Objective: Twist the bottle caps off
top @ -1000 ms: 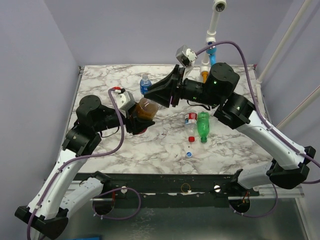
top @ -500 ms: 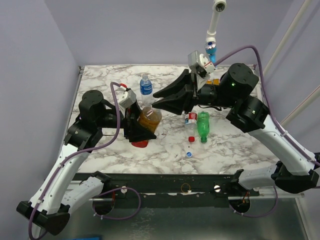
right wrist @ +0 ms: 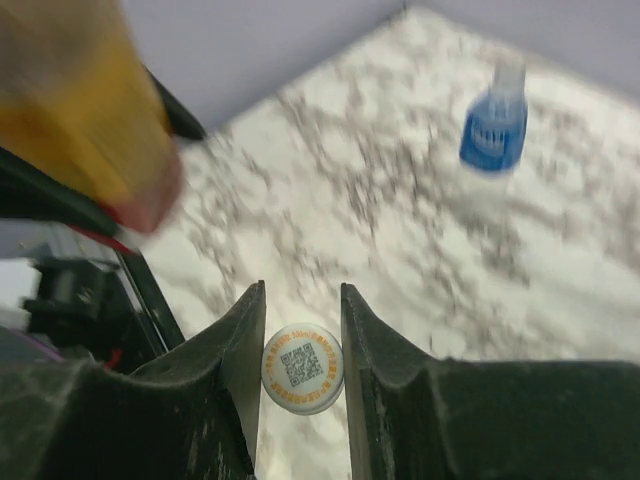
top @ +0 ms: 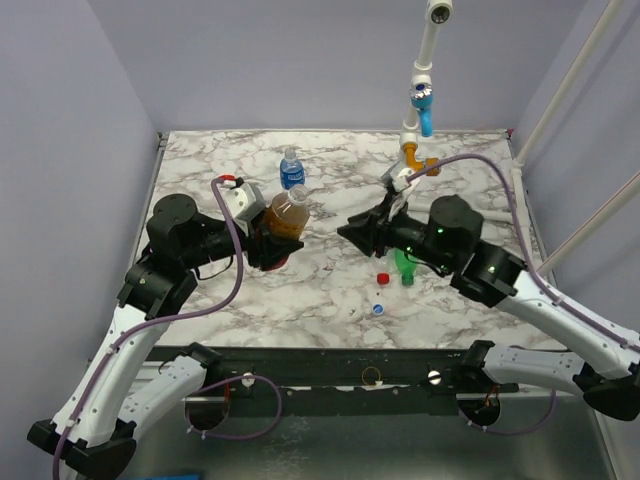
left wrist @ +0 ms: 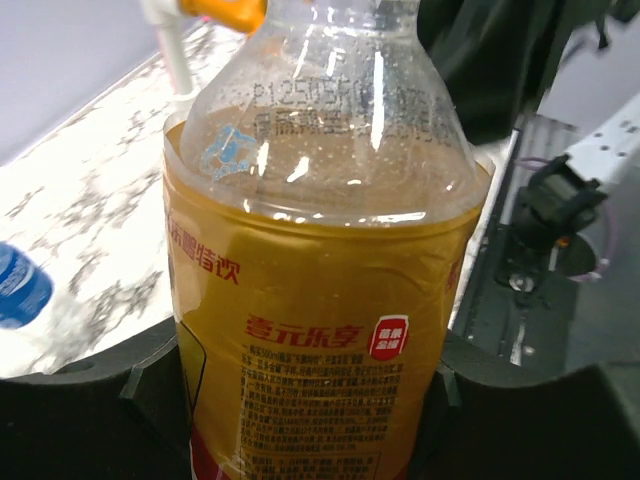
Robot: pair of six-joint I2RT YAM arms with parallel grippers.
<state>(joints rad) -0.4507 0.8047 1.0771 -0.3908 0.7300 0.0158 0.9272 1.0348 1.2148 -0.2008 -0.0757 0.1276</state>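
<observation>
My left gripper [top: 271, 243] [left wrist: 310, 410] is shut on the amber bottle [top: 286, 213] [left wrist: 320, 300] with the red-gold label, holding it by the body high above the table. Its neck shows no cap in the top view. My right gripper [top: 353, 231] [right wrist: 301, 300] is shut on a white cap [right wrist: 302, 367] printed with a square code, to the right of that bottle and apart from it. The blue-label bottle [top: 291, 168] [right wrist: 493, 130] stands upright behind. A green bottle [top: 405, 263] lies partly under my right arm. A red cap [top: 383, 278] is on a clear bottle lying down, and a bluish-white cap [top: 378, 309] lies loose on the marble.
A white pipe with a blue fitting [top: 424, 103] and an orange fitting [top: 413, 156] rises at the back right. A black rail [top: 330, 365] runs along the table's near edge. Purple walls close in the left and back sides.
My right gripper has drawn away from the amber bottle's mouth, down and to the right, with the white cap in it. My left arm has shifted the bottle back to the left.
</observation>
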